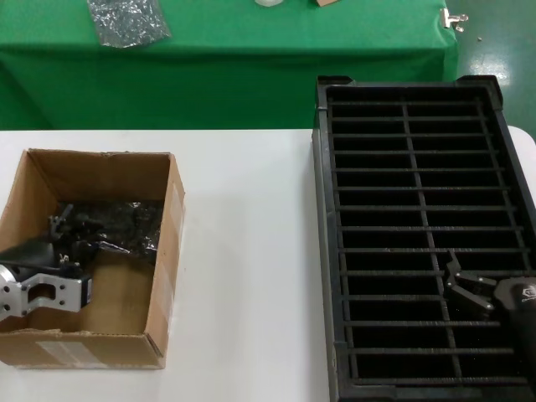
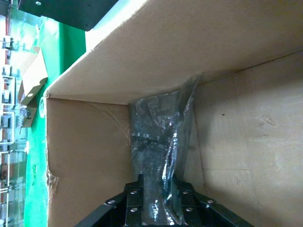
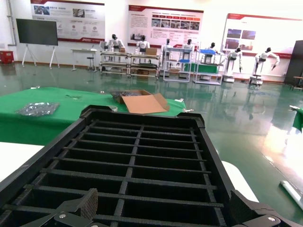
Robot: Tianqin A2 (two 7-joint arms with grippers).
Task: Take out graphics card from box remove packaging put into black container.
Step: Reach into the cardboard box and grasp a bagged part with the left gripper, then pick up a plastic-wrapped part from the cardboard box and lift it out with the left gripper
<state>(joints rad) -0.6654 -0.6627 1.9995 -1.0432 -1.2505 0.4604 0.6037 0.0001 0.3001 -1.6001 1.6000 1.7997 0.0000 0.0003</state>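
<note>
The brown cardboard box [image 1: 163, 251] stands open on the left of the white table. Inside it lies the shiny wrinkled packaging [image 1: 117, 219]. My left gripper [image 1: 71, 239] reaches down into the box. In the left wrist view the left gripper [image 2: 160, 203] is closing on the near end of the packaging [image 2: 163, 156], which rises against the box wall [image 2: 156, 56]. The black container [image 1: 419, 109] fills the right side, its slots empty. My right gripper [image 1: 461, 285] hovers over its near part, open, its fingers [image 3: 87, 203] wide apart and holding nothing.
A green-covered table [image 1: 251, 59] stands behind the white table [image 1: 243, 251]. On it lie a smaller glittery grey bag [image 1: 127, 21] and another open cardboard box [image 3: 142, 101]. The black container's wall [image 1: 321, 251] rises close to my right arm.
</note>
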